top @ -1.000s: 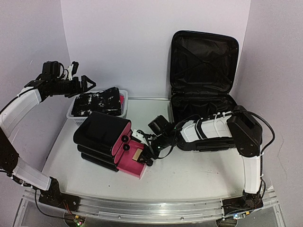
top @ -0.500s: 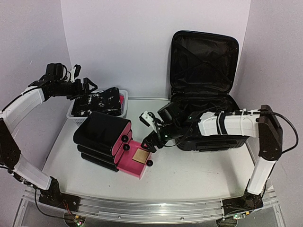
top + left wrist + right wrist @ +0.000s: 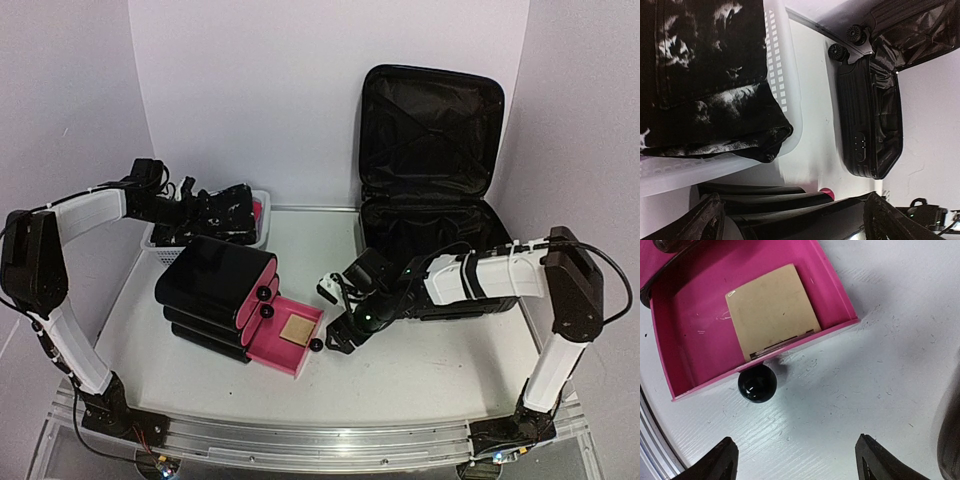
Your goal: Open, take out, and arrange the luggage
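Luggage far right, lid up | your left gripper spread wide, empty, over basket | your right gripper wide, empty, beside drawer knob

A: What did the left gripper do?

B: It came down from high beside the left wall and ended over the white basket with the dark mottled garment. Its arm folded back sharply at the elbow.

A: And the right gripper?

B: It had been down at the open pink drawer. It lifted clear and swung away, then dropped low over the table, just right of the drawer's black knob.
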Robot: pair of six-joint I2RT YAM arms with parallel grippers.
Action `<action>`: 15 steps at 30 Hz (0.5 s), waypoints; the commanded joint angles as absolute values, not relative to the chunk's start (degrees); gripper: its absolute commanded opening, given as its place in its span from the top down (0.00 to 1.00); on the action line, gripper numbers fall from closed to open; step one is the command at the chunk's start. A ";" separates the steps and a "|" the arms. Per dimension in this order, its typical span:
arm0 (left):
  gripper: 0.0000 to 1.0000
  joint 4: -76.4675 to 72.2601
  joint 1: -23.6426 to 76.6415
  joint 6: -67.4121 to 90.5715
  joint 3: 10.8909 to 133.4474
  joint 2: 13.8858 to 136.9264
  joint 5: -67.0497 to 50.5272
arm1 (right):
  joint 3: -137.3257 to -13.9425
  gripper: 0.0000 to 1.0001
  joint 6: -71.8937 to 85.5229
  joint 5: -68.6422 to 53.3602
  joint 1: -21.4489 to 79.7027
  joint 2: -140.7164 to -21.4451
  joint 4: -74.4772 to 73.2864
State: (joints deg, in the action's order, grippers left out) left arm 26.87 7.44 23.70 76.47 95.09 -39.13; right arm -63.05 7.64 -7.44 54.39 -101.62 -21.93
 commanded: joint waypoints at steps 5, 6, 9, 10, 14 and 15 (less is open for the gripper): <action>0.04 21.77 7.47 29.07 76.47 94.92 -43.77 | -65.00 0.18 13.82 -9.14 55.88 -108.04 -12.87; 0.04 21.72 7.44 29.24 76.42 95.00 -43.86 | -65.64 0.18 14.37 -8.96 56.15 -109.10 -11.90; 0.04 21.54 7.43 29.84 76.23 95.16 -43.98 | -67.46 0.18 15.04 -7.60 56.67 -111.09 -9.22; 0.04 21.30 7.47 30.21 76.08 95.30 -44.14 | -68.14 0.18 15.23 -7.07 56.76 -111.63 -8.51; 0.04 20.48 7.47 31.48 75.58 95.95 -45.22 | -70.41 0.18 15.99 -6.21 56.88 -113.29 -4.51; 0.04 20.17 7.43 31.85 75.33 96.06 -45.51 | -71.35 0.17 16.18 -6.17 57.01 -113.97 -3.15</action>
